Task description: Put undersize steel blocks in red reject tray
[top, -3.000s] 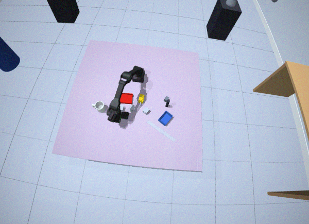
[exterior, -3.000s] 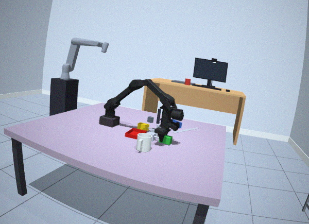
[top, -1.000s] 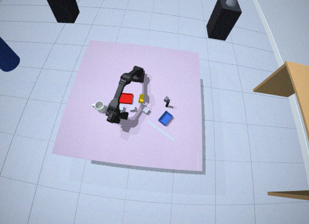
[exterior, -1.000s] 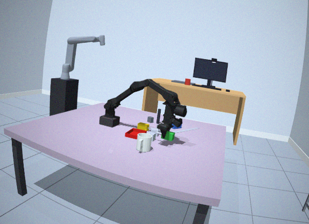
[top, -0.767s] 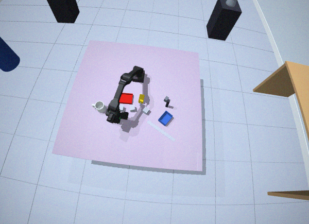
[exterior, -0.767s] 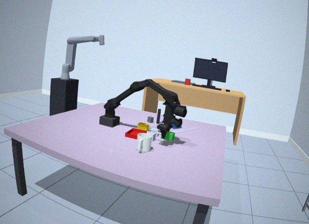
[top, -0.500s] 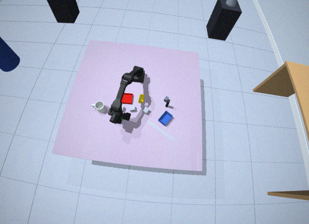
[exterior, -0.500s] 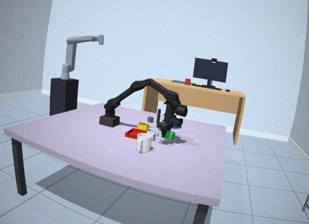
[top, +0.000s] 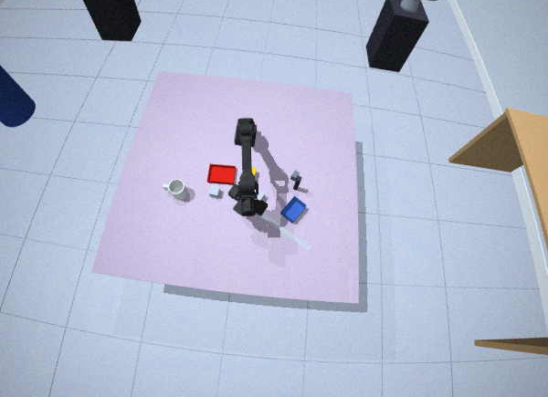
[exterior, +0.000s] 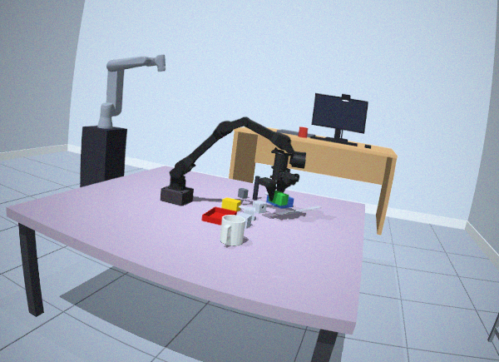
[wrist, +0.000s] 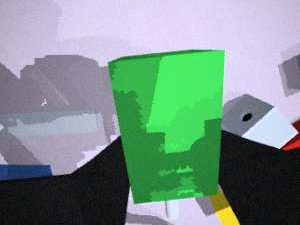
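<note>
My gripper (exterior: 279, 195) (wrist: 164, 132) is shut on the green gauge (exterior: 280, 199) (wrist: 170, 105) and holds it above the table, with the gauge's pale pin (wrist: 172, 210) pointing down. A steel block (top: 262, 196) (exterior: 259, 206) sits beside the gripper. Another steel block (top: 214, 192) (exterior: 249, 221) sits near the red reject tray (top: 221, 174) (exterior: 209, 217), with one more steel block (exterior: 249, 213) beyond it. In the wrist view one block (wrist: 260, 125) shows a dark hole. The red tray looks empty. The arm hides part of the block row in the top view.
A yellow block-like thing (top: 254, 172) (exterior: 231, 204) is beside the red tray. A white mug (top: 177, 189) (exterior: 235, 230) stands left of it. A blue tray (top: 293, 209), a small grey block (top: 295, 174) (exterior: 242, 192), a black upright cylinder (exterior: 256, 187) and a pale strip (top: 294, 237) are to the right.
</note>
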